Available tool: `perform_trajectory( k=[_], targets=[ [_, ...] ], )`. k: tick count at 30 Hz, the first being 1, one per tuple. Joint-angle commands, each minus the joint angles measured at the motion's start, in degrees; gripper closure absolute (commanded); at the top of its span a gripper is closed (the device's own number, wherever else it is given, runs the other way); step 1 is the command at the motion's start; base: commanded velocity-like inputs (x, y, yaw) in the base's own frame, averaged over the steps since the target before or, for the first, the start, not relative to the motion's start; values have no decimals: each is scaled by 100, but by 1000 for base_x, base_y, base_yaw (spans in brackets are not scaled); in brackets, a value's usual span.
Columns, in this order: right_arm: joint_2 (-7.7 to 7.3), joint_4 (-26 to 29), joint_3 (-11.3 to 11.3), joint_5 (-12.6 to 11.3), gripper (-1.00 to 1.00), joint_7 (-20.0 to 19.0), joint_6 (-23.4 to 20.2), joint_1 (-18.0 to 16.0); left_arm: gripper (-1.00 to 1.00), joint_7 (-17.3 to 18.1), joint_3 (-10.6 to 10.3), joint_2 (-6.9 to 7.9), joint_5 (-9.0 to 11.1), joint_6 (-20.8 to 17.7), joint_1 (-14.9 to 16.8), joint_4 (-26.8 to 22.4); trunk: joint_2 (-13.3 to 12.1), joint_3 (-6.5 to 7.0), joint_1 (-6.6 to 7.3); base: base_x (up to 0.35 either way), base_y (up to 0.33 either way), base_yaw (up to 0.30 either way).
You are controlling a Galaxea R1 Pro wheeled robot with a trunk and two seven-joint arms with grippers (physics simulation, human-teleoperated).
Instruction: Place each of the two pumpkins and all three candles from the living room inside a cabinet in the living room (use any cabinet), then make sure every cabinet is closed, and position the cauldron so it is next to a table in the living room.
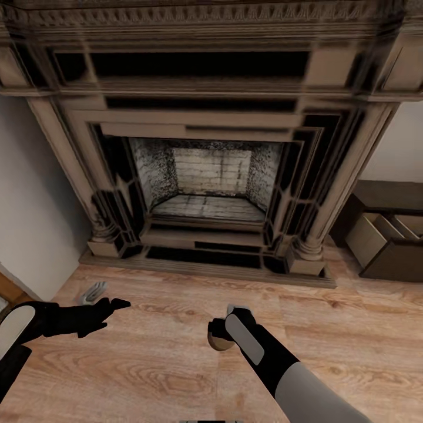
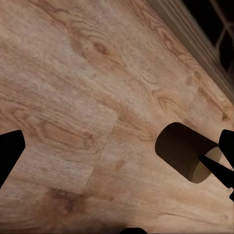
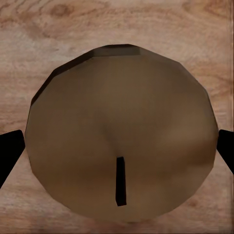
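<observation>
A candle (image 3: 122,131) is seen on the plank floor (image 1: 147,376) before the fireplace (image 1: 205,176) — the right hand (image 1: 223,338) is spread around it, not clamped. The left hand (image 1: 114,305) is held apart, empty. The cabinet (image 1: 388,235) compartment is pulled out.

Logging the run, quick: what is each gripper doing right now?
Left gripper: open, holding nothing, above the plank floor.
Right gripper: fingers either side of a candle; grip cannot be told.
</observation>
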State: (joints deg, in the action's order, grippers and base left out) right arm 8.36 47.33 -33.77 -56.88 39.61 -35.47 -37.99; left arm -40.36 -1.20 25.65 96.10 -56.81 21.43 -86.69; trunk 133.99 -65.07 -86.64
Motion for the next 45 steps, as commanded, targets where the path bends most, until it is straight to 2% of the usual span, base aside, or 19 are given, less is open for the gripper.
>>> perform_trajectory(
  k=[1, 19, 27, 45],
  targets=[
    [-1, 4, -16, -45, 100, 47, -4, -7, -100, -60, -5, 5, 58, 3, 2, -6, 2, -1, 2, -58, 0, -276],
    [-1, 4, -7, -59, 100, 38, -8, -7, -100, -60, -10, 2, 62, 3, 2, -6, 2, 68, 2, -6, 0, -277],
    [-9, 4, -7, -239, 100, 40, -7, -7, -100, -60, -12, 1, 58, 3, 1, -6, 2, 100, 2, 0, 0, -277],
    [-10, 4, 2, -262, 100, 39, -5, -7, -100, -60, -47, 1, 58, 3, 2, -6, 2, 170, 2, 0, 0, -277]
  ],
)
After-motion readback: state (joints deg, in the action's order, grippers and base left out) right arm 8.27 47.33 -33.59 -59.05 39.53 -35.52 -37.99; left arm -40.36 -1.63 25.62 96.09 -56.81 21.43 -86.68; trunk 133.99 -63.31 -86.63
